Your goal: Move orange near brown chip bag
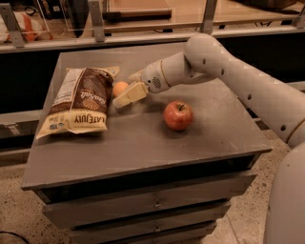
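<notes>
One small round yellow-orange fruit, the orange [119,88], sits on the table just beside the upper right edge of the brown chip bag [78,100]; I cannot tell whether the two touch. One bag only: a large flat snack packet with a dark brown middle, cream-tan borders, a white nutrition label along its left side and big dark brown lettering at its near end. One shiny red apple [178,116] with a short stem stands upright to the right, well apart from the bag and nearer the front edge. One gripper [125,96], mine, lies low over the table right against the orange on its right side, pointing toward the bag; it is open. My one white arm [228,66] reaches in from the right

All three things rest on the flat dull grey top of a cabinet [143,147], with grey drawers [152,202] stacked under it. A speckled stone floor [238,224] shows below. Behind the cabinet runs a pale metal rail [143,37] with upright posts, and past it a wooden surface [190,9]
</notes>
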Tool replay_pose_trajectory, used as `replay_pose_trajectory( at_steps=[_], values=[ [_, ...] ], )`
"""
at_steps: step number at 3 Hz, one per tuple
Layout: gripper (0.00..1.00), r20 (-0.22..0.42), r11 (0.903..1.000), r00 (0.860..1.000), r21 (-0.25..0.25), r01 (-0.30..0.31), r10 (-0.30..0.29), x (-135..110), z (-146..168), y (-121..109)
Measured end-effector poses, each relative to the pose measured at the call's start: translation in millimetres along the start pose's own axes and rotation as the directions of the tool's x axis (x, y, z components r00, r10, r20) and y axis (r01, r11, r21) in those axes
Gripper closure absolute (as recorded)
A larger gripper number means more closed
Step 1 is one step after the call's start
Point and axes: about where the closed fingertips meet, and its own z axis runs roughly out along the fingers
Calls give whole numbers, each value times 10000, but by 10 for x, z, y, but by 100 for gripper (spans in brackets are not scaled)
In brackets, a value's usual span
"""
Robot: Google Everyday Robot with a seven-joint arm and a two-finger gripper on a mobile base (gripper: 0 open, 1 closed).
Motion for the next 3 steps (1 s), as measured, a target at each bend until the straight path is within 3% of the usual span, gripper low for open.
replay_pose_trajectory(
  at_steps=[1,2,3],
  values=[
    [0,76,10000,10000,52,-20,19,-14,-5,2],
    [0,299,9988,9995,476,113,-128,-88,-127,-101],
    [0,144,9914,9986,1210,496,-517,-117,-343,-270]
  ],
)
